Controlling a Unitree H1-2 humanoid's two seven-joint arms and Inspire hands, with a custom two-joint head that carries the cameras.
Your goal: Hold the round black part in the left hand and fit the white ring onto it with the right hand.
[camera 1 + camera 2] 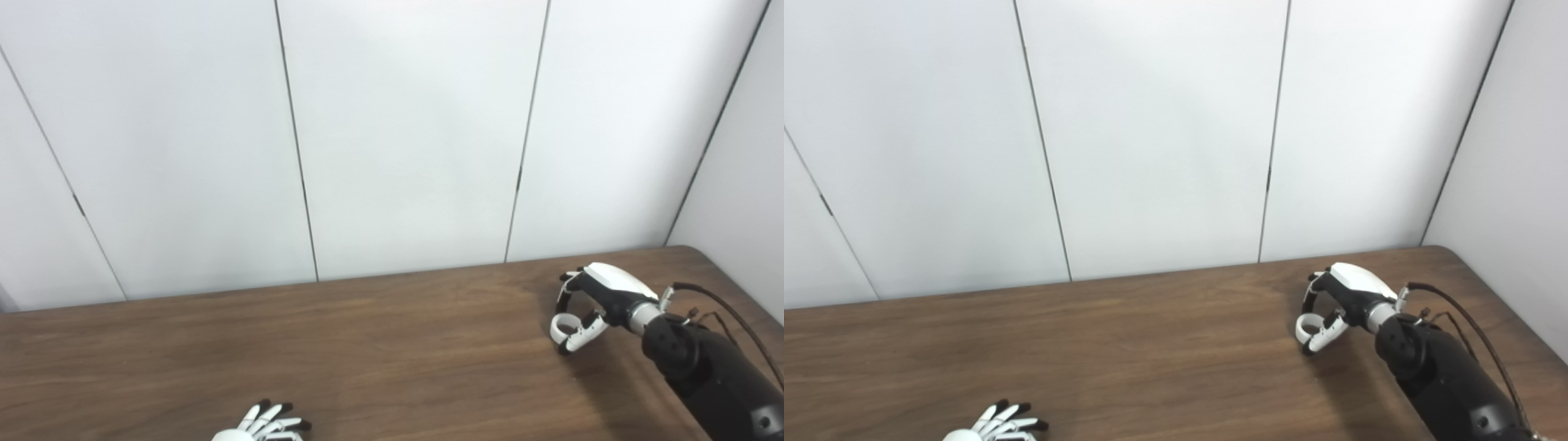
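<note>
My left hand (263, 424) is lying low at the near edge of the wooden table (380, 343), fingers spread, holding nothing. Far right, my right hand (591, 303) is curling around the white ring (563, 326), pinching it just above the tabletop.

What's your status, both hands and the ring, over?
Right hand shut on white ring, at the table's far right. Left hand open, empty, at bottom edge. Round black part not in view. Nothing between the hands.
</note>
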